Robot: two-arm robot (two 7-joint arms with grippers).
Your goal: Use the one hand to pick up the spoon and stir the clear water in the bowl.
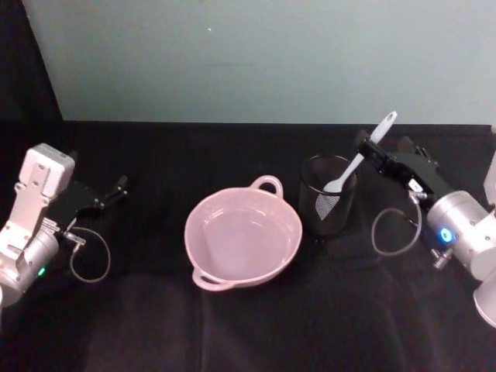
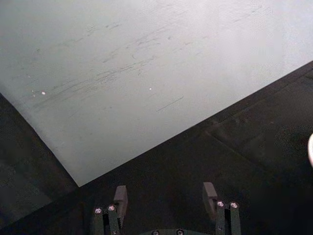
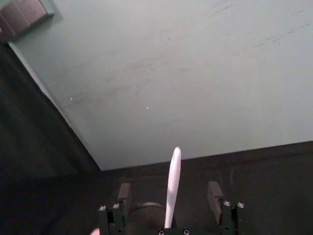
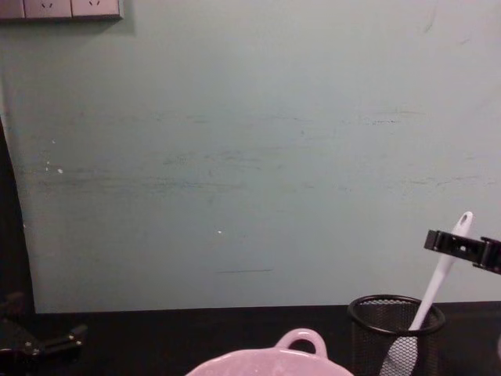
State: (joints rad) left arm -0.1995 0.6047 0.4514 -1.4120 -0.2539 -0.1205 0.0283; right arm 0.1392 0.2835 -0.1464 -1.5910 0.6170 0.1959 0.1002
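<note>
The right tool sits spread around the spoon handle; pinching comes next, then lifting toward the bowl.

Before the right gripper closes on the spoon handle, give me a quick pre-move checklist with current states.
1. Spoon standing in the mesh cup, handle up: ok.
2. Right gripper open: ok.
3. Handle between its fingers: ok in the right wrist view.
4. Fingers touching the handle: no.
5. Bowl upright beside the cup: ok.
6. Left gripper parked away at the left, open: ok.
</note>
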